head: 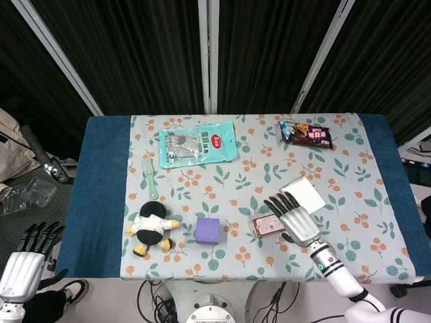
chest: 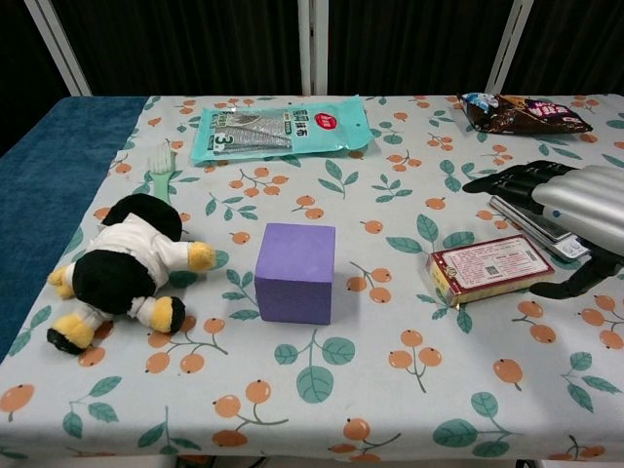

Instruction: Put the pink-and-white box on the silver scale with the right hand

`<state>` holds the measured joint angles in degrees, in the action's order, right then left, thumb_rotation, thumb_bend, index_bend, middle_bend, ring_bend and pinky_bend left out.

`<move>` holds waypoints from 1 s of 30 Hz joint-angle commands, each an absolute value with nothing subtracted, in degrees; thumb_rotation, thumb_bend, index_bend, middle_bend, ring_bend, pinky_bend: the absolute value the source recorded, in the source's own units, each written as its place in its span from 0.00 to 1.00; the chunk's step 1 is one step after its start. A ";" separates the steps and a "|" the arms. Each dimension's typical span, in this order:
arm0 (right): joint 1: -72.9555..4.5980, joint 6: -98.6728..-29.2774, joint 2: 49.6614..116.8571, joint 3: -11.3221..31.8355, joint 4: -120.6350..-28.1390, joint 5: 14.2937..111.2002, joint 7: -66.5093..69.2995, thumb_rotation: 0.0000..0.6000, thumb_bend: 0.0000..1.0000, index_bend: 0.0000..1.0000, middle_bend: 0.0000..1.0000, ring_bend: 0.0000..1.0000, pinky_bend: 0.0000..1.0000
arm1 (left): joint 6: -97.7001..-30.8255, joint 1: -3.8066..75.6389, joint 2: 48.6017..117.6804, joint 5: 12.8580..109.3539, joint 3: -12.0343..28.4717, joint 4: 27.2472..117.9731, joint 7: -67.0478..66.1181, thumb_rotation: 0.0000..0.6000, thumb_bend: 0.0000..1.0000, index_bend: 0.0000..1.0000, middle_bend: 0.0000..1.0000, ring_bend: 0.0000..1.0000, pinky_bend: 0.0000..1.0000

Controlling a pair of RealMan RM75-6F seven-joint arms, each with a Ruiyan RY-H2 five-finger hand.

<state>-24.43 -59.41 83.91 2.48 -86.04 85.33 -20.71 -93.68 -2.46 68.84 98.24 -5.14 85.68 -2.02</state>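
Pink-and-white box under right robot hand

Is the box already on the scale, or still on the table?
On the table: the box lies flat beside the scale, robot hand above.

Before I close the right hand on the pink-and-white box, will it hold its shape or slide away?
The pink-and-white box looks like a stiff, flat carton with crisp edges, so it probably won't flex. Lying on its broad face, it shouldn't tip or roll. On the smooth tablecloth it may skid if the right hand nudges it sideways.

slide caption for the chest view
Right hand open above the pink-and-white box, beside the silver scale.
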 commanded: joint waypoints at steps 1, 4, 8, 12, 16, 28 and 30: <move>-26.18 -56.77 85.88 3.63 -86.85 82.00 -23.86 1.00 0.14 0.00 0.15 0.04 0.11 | -93.97 -2.50 68.83 98.26 -4.99 85.49 -1.79 1.00 0.11 0.13 0.06 0.00 0.07; -27.05 -54.86 86.78 3.94 -87.02 79.05 -26.00 1.00 0.18 0.00 0.17 0.06 0.13 | -94.12 -2.53 68.68 98.24 -4.92 85.43 -1.54 1.00 0.11 0.13 0.06 0.00 0.07; -27.47 -54.08 87.68 3.80 -87.07 75.92 -29.29 1.00 0.21 0.01 0.20 0.10 0.17 | -94.05 -2.64 68.76 98.02 -4.98 85.02 -1.02 1.00 0.11 0.13 0.06 0.00 0.07; -27.57 -54.71 88.42 3.47 -87.17 74.69 -30.95 1.00 0.24 0.13 0.30 0.20 0.26 | -94.06 -2.76 69.02 97.88 -5.02 84.38 -0.38 1.00 0.11 0.13 0.06 0.00 0.07; -27.64 -55.51 88.93 3.11 -86.98 74.57 -31.21 1.00 0.27 0.29 0.38 0.33 0.37 | -94.33 -2.88 69.15 97.94 -5.02 84.04 0.00 1.00 0.11 0.13 0.06 0.00 0.07; -27.52 -61.09 87.11 3.97 -88.11 78.72 -26.21 1.00 0.31 0.46 0.48 0.43 0.48 | -94.78 -3.13 69.15 98.09 -5.01 83.91 0.15 1.00 0.11 0.13 0.06 0.00 0.08; -27.51 -62.46 86.10 4.95 -88.14 79.22 -25.06 1.00 0.31 0.46 0.48 0.43 0.48 | -94.66 -3.06 69.11 98.12 -5.00 84.01 0.02 1.00 0.11 0.13 0.06 0.00 0.08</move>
<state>-27.59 -61.36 87.00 4.09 -87.90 78.45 -26.04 -94.66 -3.06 69.12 98.11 -5.00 84.00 0.02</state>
